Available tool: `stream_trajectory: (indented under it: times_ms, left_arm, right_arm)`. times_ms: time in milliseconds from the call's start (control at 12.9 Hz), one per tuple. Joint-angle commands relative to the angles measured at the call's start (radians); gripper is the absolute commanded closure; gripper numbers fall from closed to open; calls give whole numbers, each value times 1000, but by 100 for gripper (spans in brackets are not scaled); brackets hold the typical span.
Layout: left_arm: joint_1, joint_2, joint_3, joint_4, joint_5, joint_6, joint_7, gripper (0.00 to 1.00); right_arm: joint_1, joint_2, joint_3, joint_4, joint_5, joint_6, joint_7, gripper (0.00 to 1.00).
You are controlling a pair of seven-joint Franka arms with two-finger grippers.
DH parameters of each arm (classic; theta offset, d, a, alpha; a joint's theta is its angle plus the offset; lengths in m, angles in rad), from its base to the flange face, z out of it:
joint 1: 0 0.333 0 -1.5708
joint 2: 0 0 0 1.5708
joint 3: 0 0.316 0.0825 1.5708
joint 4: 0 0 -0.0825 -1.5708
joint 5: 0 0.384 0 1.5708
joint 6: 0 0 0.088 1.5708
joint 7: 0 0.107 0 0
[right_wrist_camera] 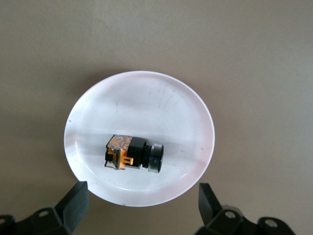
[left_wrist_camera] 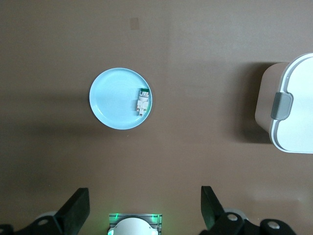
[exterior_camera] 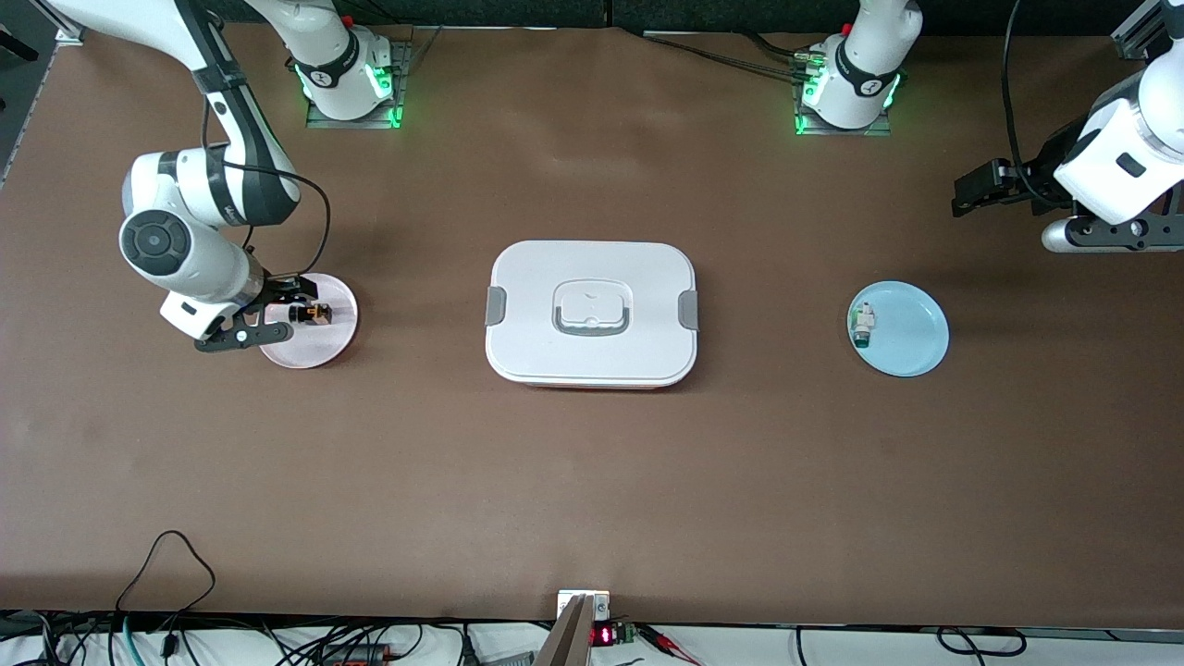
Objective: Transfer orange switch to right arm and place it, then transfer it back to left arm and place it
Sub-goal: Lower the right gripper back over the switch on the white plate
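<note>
Worktop (exterior_camera: 592,499) of brown board fills the scene, seen from a high camera facing two white robot arms.

Near its middle sits the box (exterior_camera: 591,313), white with rounded corners, grey side latches, a grey recessed handle and a thin red edge along its bottom. It is shut and nothing touches it.

Toward the right arm's end, level with the box, lies a pink plate (exterior_camera: 324,347). The orange switch (exterior_camera: 310,314) lies on its side in this plate, a small black cylinder with an orange end. In the right wrist view the switch (right_wrist_camera: 133,154) rests a little off the plate's (right_wrist_camera: 146,98) middle. The right claw (exterior_camera: 261,314) hangs over the plate, right above the switch, its fingers (right_wrist_camera: 73,205) spread wide and holding nothing.

Toward the left arm's end, also level with the box, lies a blue plate (exterior_camera: 911,333). A small white-and-green part (exterior_camera: 862,326) rests by its rim, on the side toward the box.

Farther from the camera, the left claw (exterior_camera: 980,190) waits high over the bare worktop at the left arm's end. Its fingers (left_wrist_camera: 73,213) are spread wide and empty.
</note>
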Motion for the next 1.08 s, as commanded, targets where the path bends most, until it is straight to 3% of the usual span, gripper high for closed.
stream_trajectory:
  times_ms: [0, 309, 541, 1005]
  left_arm:
    - [8, 2, 0, 7, -18, -1, 16, 0]
    - [8, 2, 0, 8, -18, -1, 17, 0]
    - [8, 4, 0, 7, -18, -1, 28, 0]
    - [8, 2, 0, 8, -18, -1, 28, 0]
  right_arm:
    - [-2, 42, 8, -7, -23, 43, 20, 0]
    - [0, 109, 8, -7, -27, 98, 20, 0]
    - [0, 132, 8, -7, -73, 122, 22, 0]
    - [-4, 151, 8, -13, -76, 132, 138, 0]
